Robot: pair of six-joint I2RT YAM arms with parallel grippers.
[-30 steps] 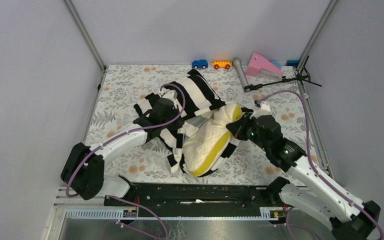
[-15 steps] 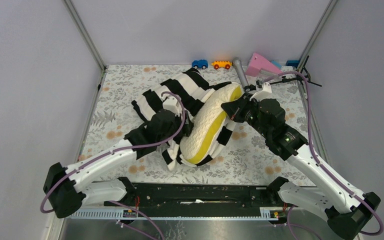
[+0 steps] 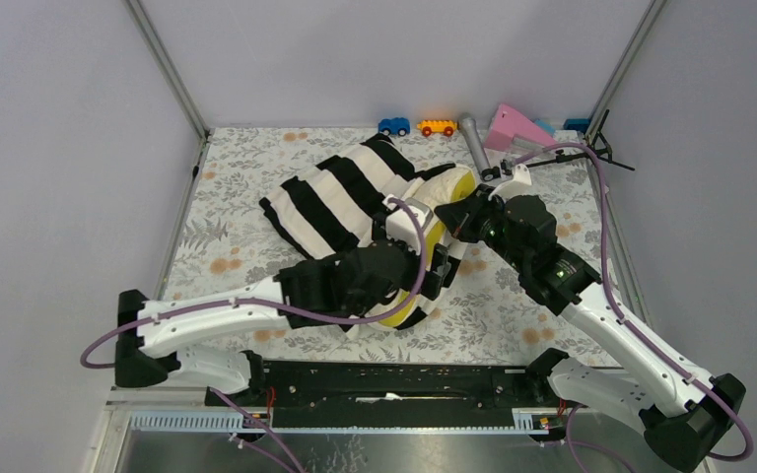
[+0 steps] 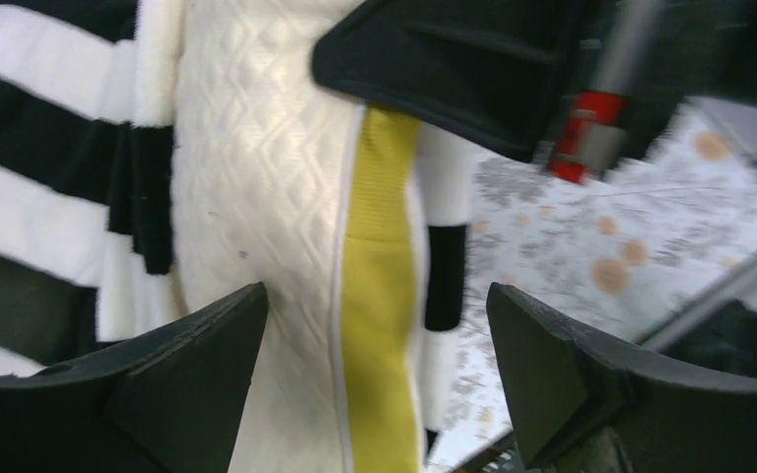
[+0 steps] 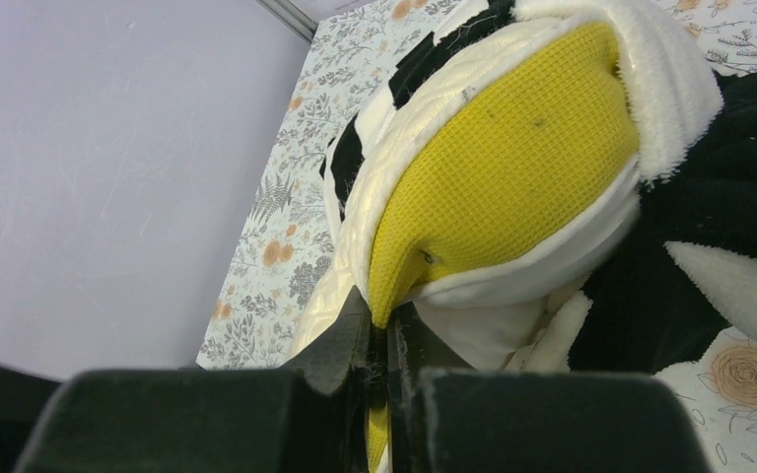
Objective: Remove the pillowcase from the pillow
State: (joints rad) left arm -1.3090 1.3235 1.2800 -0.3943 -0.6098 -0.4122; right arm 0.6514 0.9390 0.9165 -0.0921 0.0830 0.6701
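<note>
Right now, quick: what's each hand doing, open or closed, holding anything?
Left hand: open, holding nothing, pointed at the pillow.
Right hand: closed on the pillow's yellow edge.

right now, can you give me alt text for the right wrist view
The right end effector is shut on a corner of the cream pillow, pinching its yellow side band. The black and white striped pillowcase bunches around the pillow, over a floral table cloth.
</note>
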